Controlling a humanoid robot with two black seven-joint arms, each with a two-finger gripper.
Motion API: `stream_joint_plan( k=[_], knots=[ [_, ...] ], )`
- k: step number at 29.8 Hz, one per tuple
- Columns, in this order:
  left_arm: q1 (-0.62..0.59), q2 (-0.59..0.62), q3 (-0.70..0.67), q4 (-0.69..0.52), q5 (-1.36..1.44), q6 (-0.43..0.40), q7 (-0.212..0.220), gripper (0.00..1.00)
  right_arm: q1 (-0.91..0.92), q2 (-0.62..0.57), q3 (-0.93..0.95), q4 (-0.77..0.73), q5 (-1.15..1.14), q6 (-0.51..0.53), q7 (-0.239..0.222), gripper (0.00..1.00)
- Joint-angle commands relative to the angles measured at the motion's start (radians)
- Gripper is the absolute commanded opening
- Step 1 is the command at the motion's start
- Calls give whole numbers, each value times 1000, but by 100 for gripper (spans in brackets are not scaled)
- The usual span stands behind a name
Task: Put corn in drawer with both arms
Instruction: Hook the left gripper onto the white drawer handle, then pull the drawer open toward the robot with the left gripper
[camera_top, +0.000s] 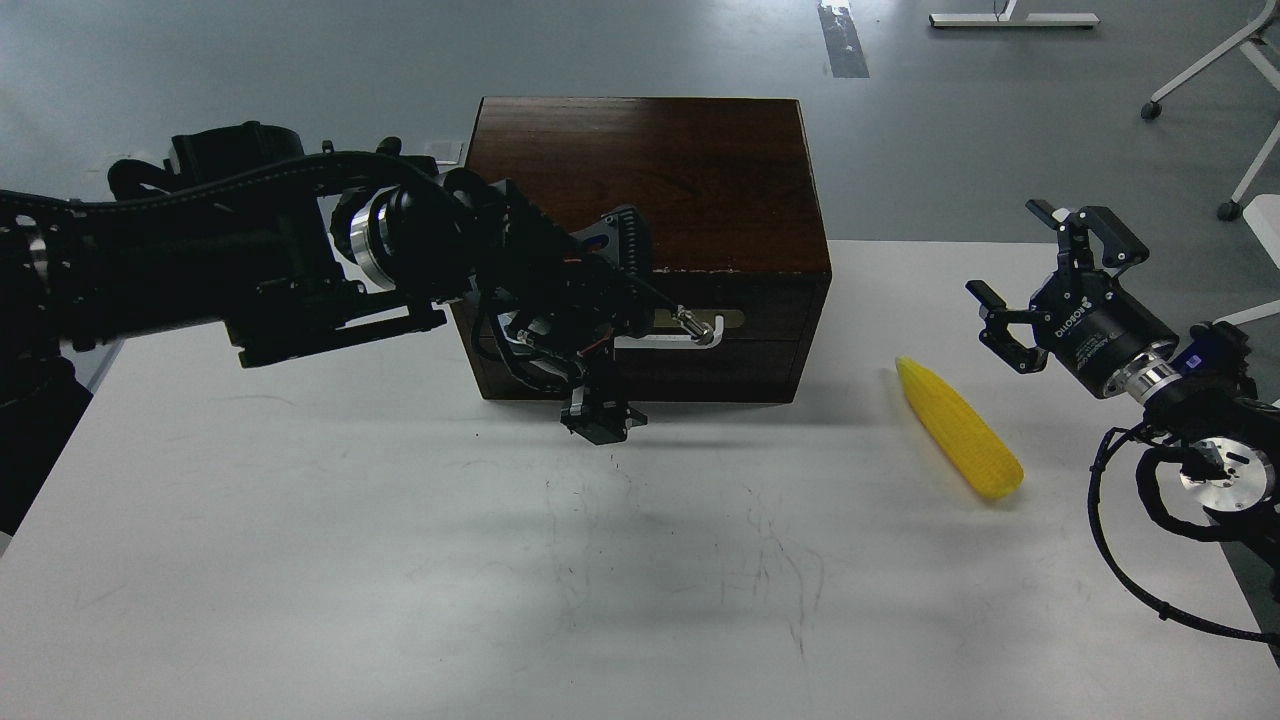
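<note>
The yellow corn (960, 428) lies on the white table to the right of the dark wooden box (650, 170). The drawer (765, 335) sits shut in the box's front. Its white bar handle (672, 341) is partly hidden by my left gripper (612, 328). That gripper is open right at the handle, with one ribbed finger (627, 235) above it and the other finger (600, 415) below it in front of the drawer. My right gripper (1035, 275) is open and empty, in the air up and to the right of the corn.
The white table (400, 560) runs out to the front and left. The box stands at the table's far edge. Grey floor lies beyond, with chair legs (1230, 120) and a table foot at the far right.
</note>
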Motion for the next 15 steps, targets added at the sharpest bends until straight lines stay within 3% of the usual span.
stream_joint_plan(
  k=[1,15],
  knots=[
    [3,-10,0,0,0,0,0,98,-2,0,0,0,0,0,0,100],
    [0,-38,21,15,0,0,0,98,-9,0,0,0,0,0,0,100]
  ],
)
